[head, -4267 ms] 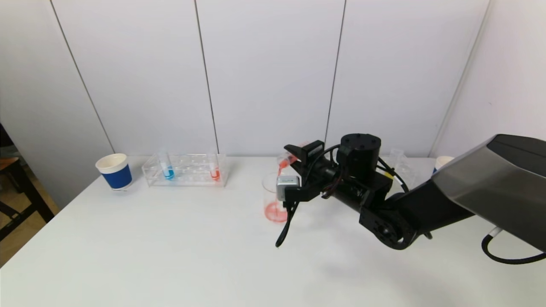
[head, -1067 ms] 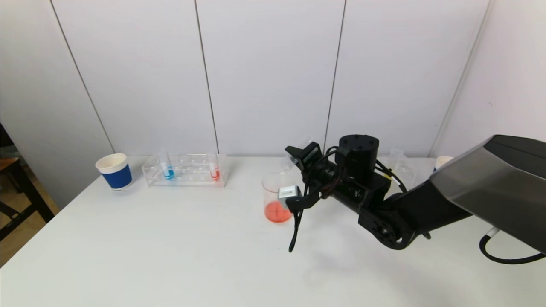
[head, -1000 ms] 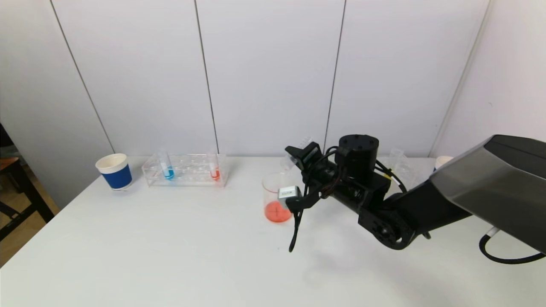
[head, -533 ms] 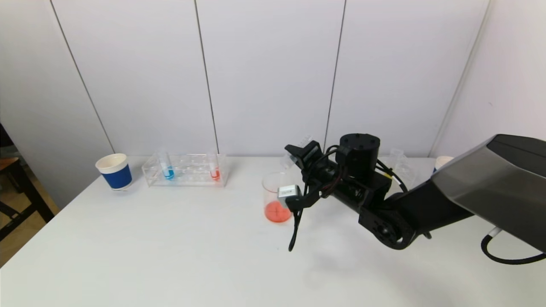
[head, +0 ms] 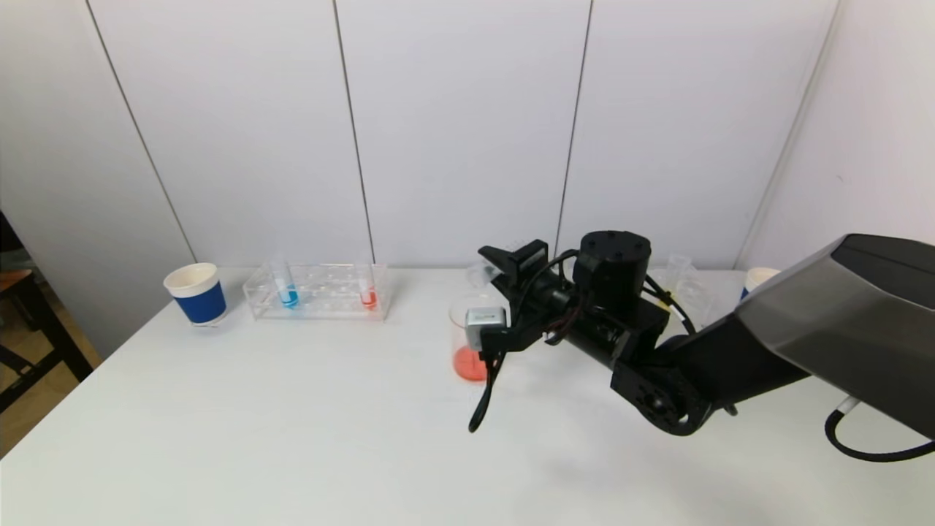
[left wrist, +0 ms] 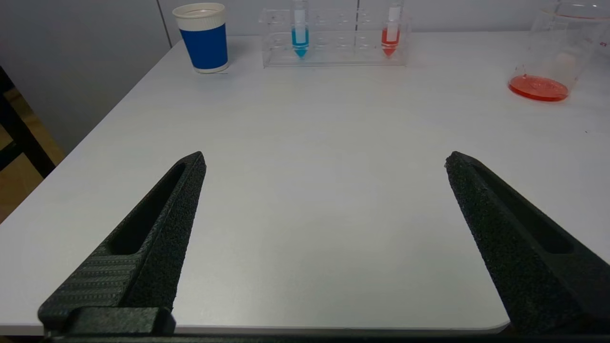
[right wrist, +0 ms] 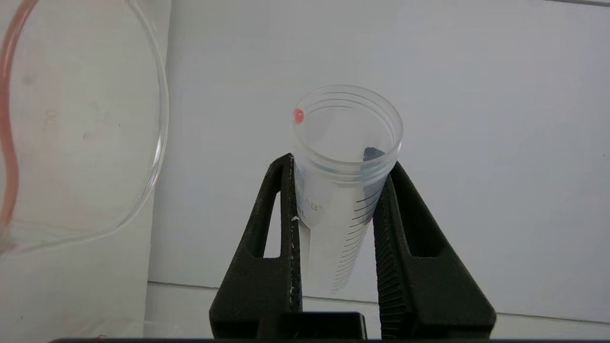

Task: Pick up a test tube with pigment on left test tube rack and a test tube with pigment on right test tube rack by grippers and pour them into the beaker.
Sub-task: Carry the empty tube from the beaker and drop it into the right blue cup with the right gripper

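Right wrist view shows the right gripper (right wrist: 336, 190) clamped on a clear graduated plastic test tube (right wrist: 345, 143), emptied but for one red drop at its lip, beside the clear glass beaker (right wrist: 81, 119). To finish well, I would hold the mouth over the beaker until that drop falls. The right arm (head: 701, 358) reaches in from four o'clock, wrist rolled. The left gripper (left wrist: 324, 190) hangs wide open, holding nothing, its clear acrylic rack (left wrist: 333, 35) at twelve o'clock.

Right pincer (right wrist: 336, 190) clamped and raised mid-table; left pincer (left wrist: 324, 162) spread wide, raised too.
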You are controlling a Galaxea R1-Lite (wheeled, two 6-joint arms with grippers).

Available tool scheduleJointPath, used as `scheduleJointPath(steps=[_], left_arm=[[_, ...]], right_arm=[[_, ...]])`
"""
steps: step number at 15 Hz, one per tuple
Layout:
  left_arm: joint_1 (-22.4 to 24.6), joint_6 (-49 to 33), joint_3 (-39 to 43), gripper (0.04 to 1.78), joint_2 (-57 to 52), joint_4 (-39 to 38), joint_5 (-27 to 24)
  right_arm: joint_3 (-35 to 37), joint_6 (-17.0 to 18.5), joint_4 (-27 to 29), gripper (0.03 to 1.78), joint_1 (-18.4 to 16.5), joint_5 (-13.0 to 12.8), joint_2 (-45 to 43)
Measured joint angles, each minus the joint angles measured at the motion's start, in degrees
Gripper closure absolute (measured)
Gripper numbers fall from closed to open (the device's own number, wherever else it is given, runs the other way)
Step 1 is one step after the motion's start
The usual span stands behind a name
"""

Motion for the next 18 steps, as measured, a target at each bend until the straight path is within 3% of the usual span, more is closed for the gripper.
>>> scheduleJointPath(steps=[3, 14, 18], left_arm=[[0.0, 0.02, 0.0, 0.06, 0.0, -0.04, 0.0], [0.0, 0.0, 0.0, 0.06, 0.0, -0.02, 0.0], [0.0, 0.0, 0.0, 0.06, 0.0, 0.0, -0.02]], right_arm=[[0.48, 5.68, -4.45, 1.32, 0.24, 0.28, 0.79], [-0.46, 26.47, -4.72, 1.32, 1.37, -0.6, -0.63], [-1.6, 33.02, -5.71, 1.32, 1.34, -3.97, -1.55]])
